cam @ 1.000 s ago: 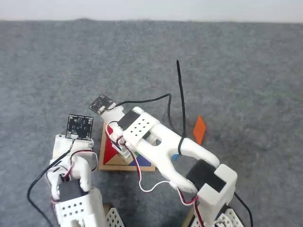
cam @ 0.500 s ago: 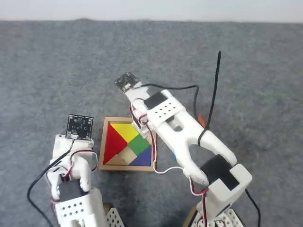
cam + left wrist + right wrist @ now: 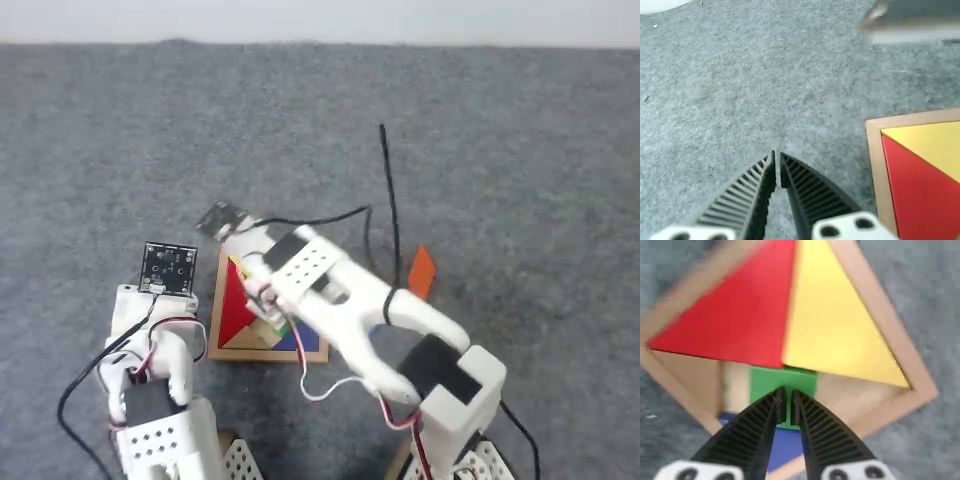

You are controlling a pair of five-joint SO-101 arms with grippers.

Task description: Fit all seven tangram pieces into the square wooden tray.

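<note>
Right wrist view puts the right gripper (image 3: pixel 786 399), its two fingers pressed together and holding nothing, with its tips over the green square (image 3: pixel 782 380) inside the square wooden tray (image 3: pixel 892 332); whether they touch it I cannot tell. A red triangle (image 3: pixel 735 320) and a yellow triangle (image 3: pixel 835 325) lie edge to edge beyond the square, and a blue piece (image 3: pixel 785 450) shows between the fingers. In the high view the tray sits on the grey table (image 3: pixel 500 150) close to the edge where the arms stand. An orange piece (image 3: pixel 422 272) lies outside it, off the tray's right side. The left gripper (image 3: pixel 777 167), fingers likewise pressed together and bare, hangs just off the tray's corner
</note>
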